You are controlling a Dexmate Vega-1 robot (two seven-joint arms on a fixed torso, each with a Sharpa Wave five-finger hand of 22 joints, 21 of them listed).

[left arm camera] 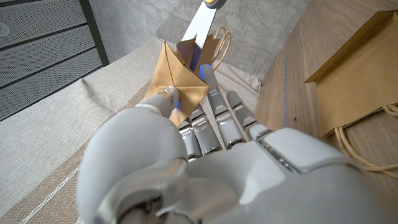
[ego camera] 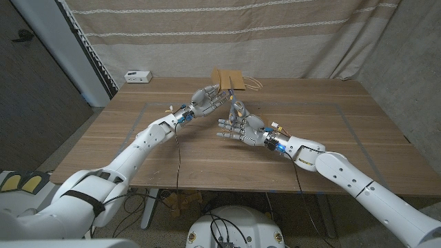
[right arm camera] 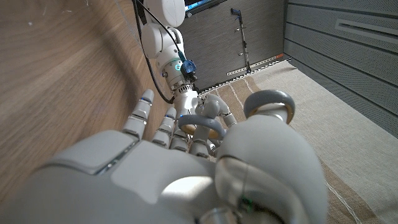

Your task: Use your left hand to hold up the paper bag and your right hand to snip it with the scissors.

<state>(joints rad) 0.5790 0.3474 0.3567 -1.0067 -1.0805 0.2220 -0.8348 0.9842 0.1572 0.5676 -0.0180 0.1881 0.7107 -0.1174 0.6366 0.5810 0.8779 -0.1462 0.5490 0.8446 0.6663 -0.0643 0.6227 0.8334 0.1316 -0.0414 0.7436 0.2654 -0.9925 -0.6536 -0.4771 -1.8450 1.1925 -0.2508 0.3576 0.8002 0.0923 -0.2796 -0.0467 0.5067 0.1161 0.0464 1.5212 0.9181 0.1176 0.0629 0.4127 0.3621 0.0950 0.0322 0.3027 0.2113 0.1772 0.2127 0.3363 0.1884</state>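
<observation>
The left hand (ego camera: 204, 100) pinches the paper bag (left arm camera: 176, 79), lifted above the far middle of the tabletop (ego camera: 138, 148). The right hand (ego camera: 242, 129) grips the scissors (right arm camera: 268, 106), their blade meeting the bag.

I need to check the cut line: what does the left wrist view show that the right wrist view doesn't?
Left wrist view: the left hand's fingers pinching the small paper bag, a scissor blade at it, and a second bag on the table. Right wrist view: the scissors' grey handle loops in the right hand. Both show the wooden table.
</observation>
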